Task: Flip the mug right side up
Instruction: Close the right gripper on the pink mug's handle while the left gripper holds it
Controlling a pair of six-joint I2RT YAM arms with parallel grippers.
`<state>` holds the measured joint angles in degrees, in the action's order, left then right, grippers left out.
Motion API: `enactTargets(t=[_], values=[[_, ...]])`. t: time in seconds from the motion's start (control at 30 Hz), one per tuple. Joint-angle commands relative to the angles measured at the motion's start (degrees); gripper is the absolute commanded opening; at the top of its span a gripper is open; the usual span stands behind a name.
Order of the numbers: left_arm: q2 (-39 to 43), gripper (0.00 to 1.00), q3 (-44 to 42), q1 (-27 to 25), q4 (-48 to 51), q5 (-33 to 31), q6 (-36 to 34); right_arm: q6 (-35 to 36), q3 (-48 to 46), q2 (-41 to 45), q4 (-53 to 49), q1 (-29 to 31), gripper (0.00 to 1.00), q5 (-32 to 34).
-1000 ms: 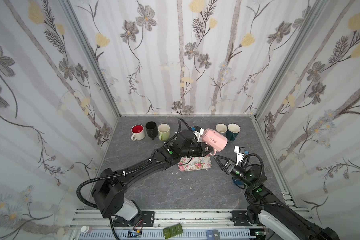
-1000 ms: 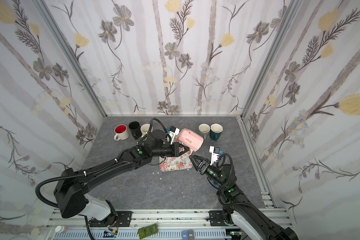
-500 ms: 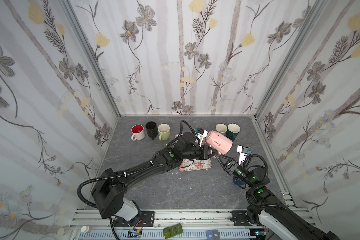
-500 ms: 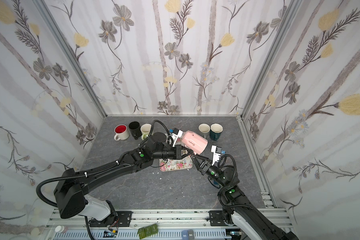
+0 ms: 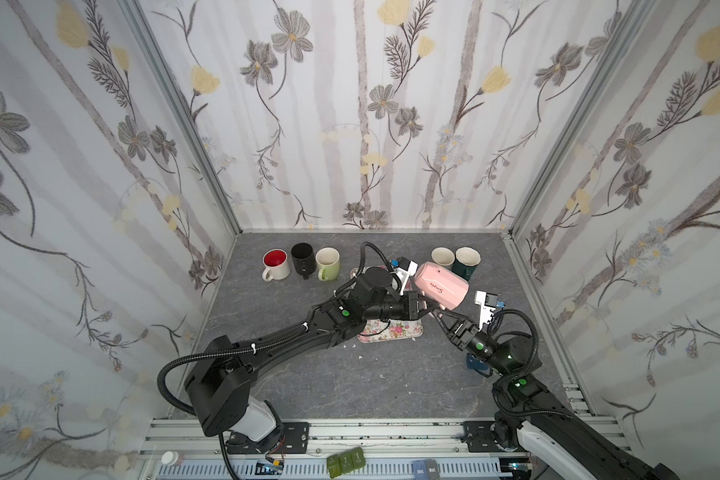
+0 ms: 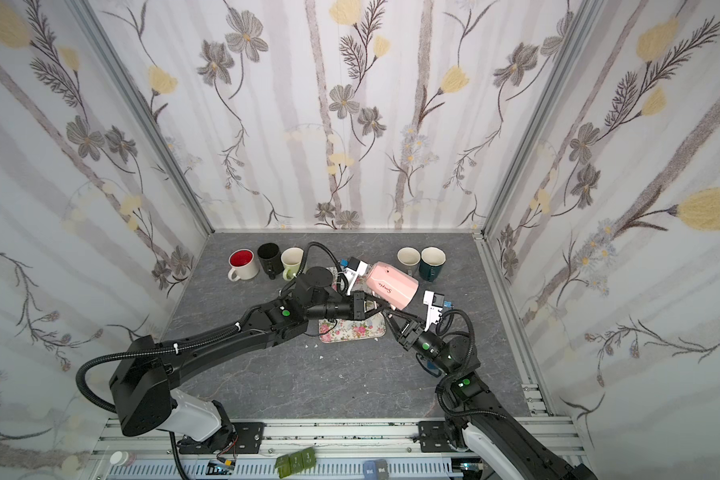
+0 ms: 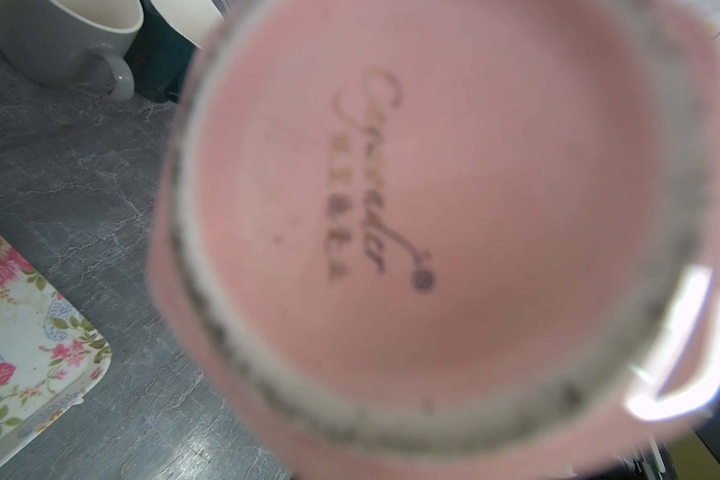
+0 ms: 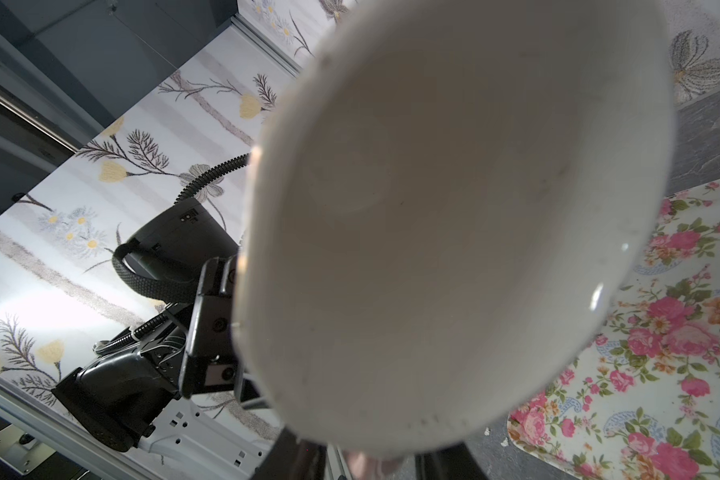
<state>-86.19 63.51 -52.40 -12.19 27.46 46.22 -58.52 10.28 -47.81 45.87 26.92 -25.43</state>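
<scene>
The pink mug (image 5: pixel 441 284) (image 6: pixel 391 284) hangs on its side above the table, tilted, base toward the left arm. Its pink underside (image 7: pixel 433 208) fills the left wrist view and its white inside (image 8: pixel 454 208) fills the right wrist view. My left gripper (image 5: pixel 425 306) (image 6: pixel 376 307) is shut on the mug's lower side; its fingers are hidden in its own wrist view. My right gripper (image 5: pixel 438 312) (image 6: pixel 388 312) (image 8: pixel 366 461) meets the mug from the mouth end. Its dark fingers (image 8: pixel 300 457) are closed in on a pink part under the rim.
A floral tray (image 5: pixel 391 330) (image 8: pixel 661 374) lies under the mug. At the back left stand a red-lined white mug (image 5: pixel 275 264), a black mug (image 5: pixel 302 257) and a green mug (image 5: pixel 328 262). A cream mug (image 5: pixel 442 257) and a dark teal mug (image 5: pixel 467 262) stand back right.
My left arm carried the mug to the right and laid it further over. My right gripper rose to its lower rim and closed its jaws from wide to narrow.
</scene>
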Motion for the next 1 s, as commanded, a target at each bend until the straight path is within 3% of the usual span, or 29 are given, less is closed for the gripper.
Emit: enactTargets(t=[0.0, 0.13, 0.57, 0.63, 0.7, 0.77, 0.8, 0.97], values=[[0.1, 0.0, -0.1, -0.4, -5.4, 2.1, -0.8, -0.2, 0.0, -0.7, 2.5, 0.2, 0.18, 1.0], [0.1, 0.0, -0.4, -0.4, -5.1, 1.8, -1.1, 0.1, 0.0, -0.7, 1.8, 0.1, 0.03, 1.6], [-0.3, 0.02, -0.9, -0.3, -5.1, 0.0, -0.8, 1.7, 0.7, 1.3, -6.6, 0.6, 0.0, 9.2], [-0.3, 0.12, -1.1, -0.3, -5.2, -0.5, -0.7, 1.7, 0.7, 1.6, -7.4, 0.6, 0.0, 10.5], [-0.2, 0.29, -1.4, -0.3, -5.2, -1.5, -0.6, 1.5, 0.7, 1.7, -8.4, 0.8, 0.0, 12.2], [0.0, 0.55, -1.5, -0.4, -4.7, -2.8, -0.9, 0.8, 0.3, 1.6, -9.8, 0.9, 0.0, 15.0], [0.0, 0.62, -1.4, -0.3, -4.2, -3.2, -1.4, 0.7, 0.0, 1.3, -10.0, 0.9, 0.0, 15.6], [1.1, 0.85, -2.1, -0.2, -2.2, -6.4, -3.3, 0.6, -0.7, -1.8, -10.1, 0.9, 0.0, 16.3]])
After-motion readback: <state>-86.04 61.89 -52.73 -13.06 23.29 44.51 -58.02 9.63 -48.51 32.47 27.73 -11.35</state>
